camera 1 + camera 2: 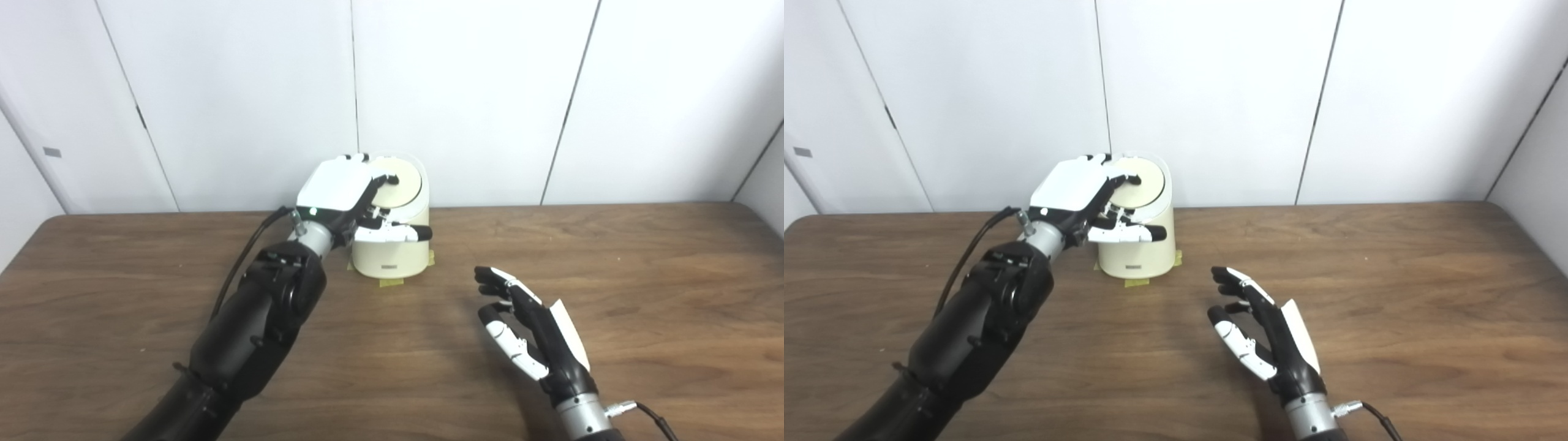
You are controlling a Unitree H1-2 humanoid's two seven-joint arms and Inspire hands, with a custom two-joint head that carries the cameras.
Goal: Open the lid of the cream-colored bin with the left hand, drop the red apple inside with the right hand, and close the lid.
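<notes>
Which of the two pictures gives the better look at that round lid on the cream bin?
The left eye view, slightly: the lid shows more of its round top beyond the left hand. The right eye view shows the same lid, with the hand covering about as much.

The left hand (340, 193) covers the left part of the lid (401, 184) and the bin's (392, 254) upper left side. The bin's inside is hidden. Both arms are cut off by the bottom edge, and the desk (643, 306) by both side edges.
</notes>
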